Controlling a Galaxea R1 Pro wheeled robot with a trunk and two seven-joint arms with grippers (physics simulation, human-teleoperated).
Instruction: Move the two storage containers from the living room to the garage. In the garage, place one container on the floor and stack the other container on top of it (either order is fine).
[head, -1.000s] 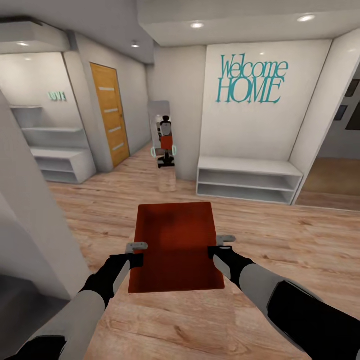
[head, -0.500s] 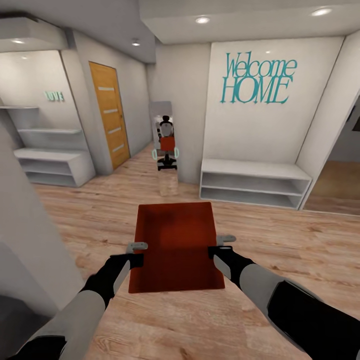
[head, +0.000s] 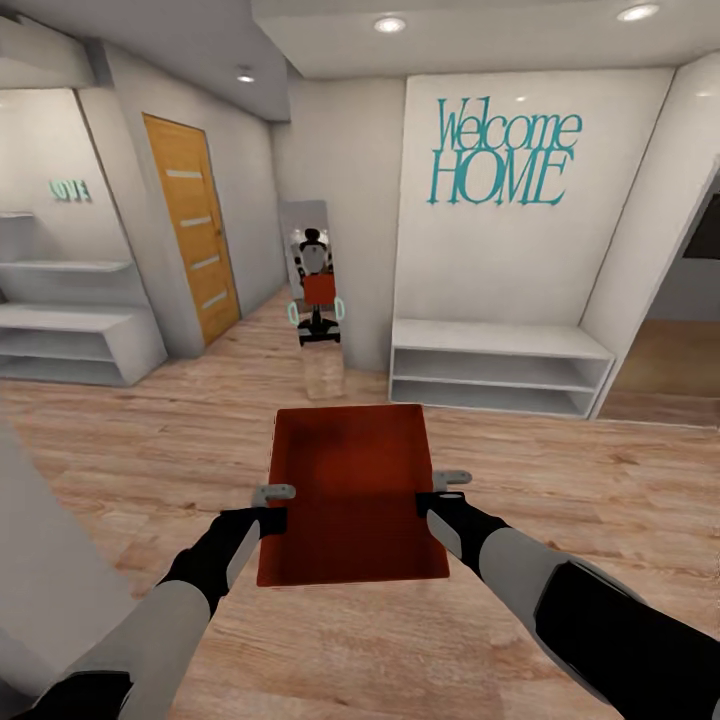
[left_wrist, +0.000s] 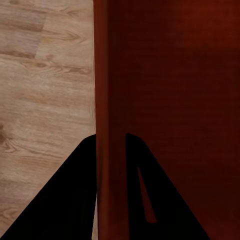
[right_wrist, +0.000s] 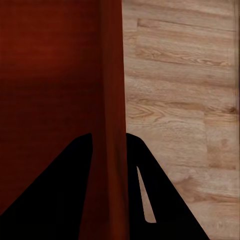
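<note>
The orange-red storage container (head: 350, 495) hangs level over the wood plank floor (head: 560, 470) between both arms, the left tool (head: 274, 503) and right tool (head: 440, 490) each pinched shut over a thin side wall (probably light and stiff), so opposite mid-wall grips suit it.
</note>
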